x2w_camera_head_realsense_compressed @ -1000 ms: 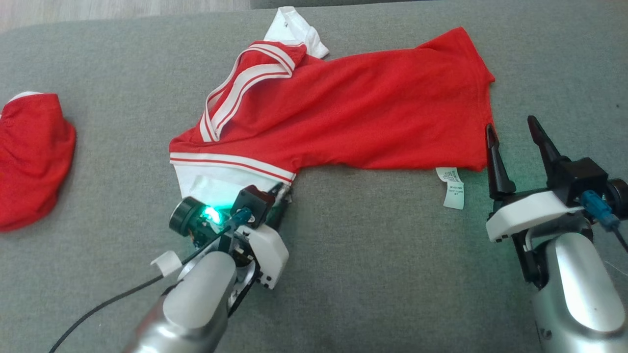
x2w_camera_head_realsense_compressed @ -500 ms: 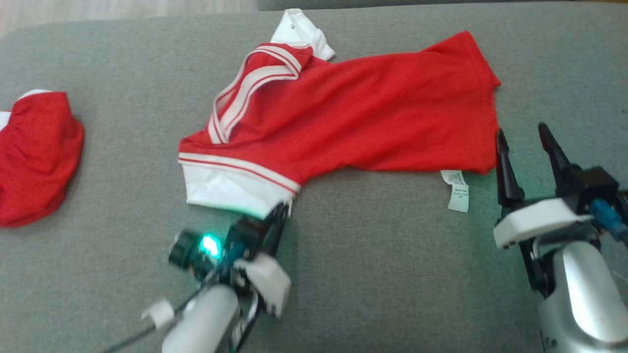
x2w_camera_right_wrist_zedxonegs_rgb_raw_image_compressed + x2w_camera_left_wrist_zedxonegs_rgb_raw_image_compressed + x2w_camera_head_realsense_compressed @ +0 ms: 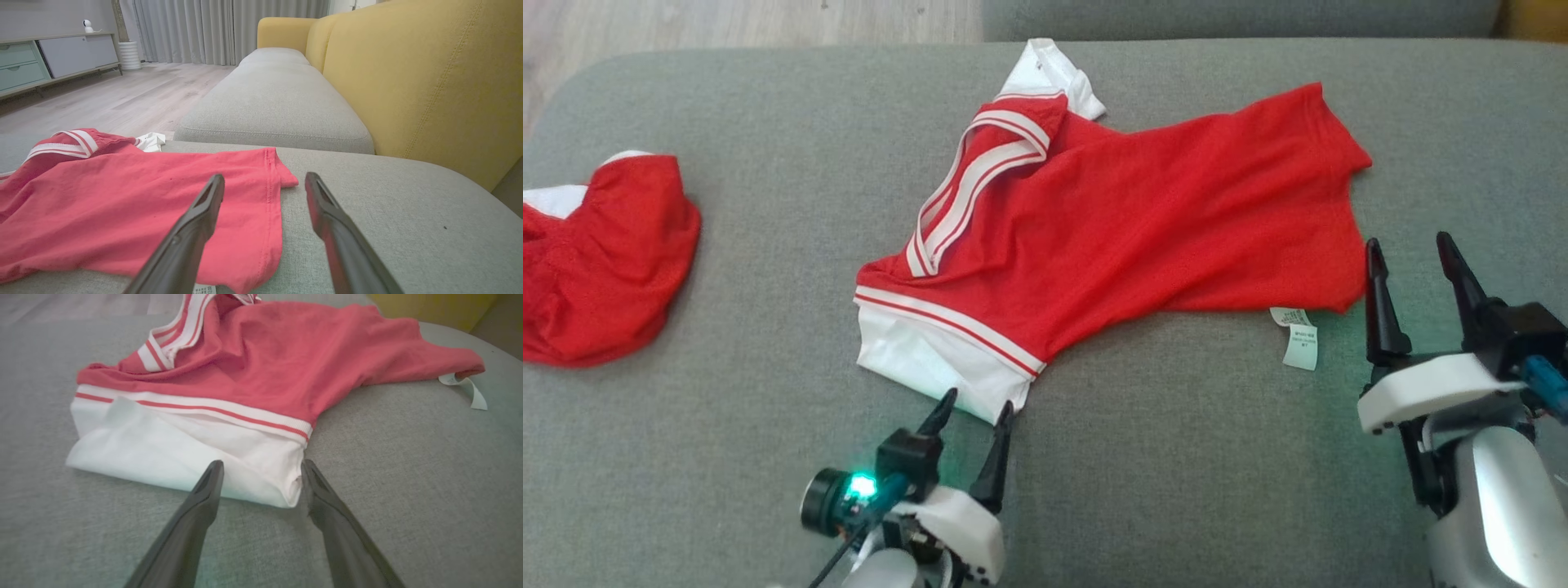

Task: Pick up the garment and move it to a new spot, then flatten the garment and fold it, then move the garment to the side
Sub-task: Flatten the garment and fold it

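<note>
The red short-sleeved fabric garment (image 3: 1143, 220) lies spread on the centre of the grey upholstered sofa cushion (image 3: 1176, 474). The white rectangular fabric care label (image 3: 1300, 343) lies on the cushion at the garment's near right corner. The crumpled red fabric item (image 3: 605, 261) lies on the same cushion, well apart to the left. The left gripper (image 3: 977, 401) sits at the garment's near sleeve corner, its 2 fingers straddling it. The right gripper (image 3: 1408, 240) sits just beside the garment's right edge.
</note>
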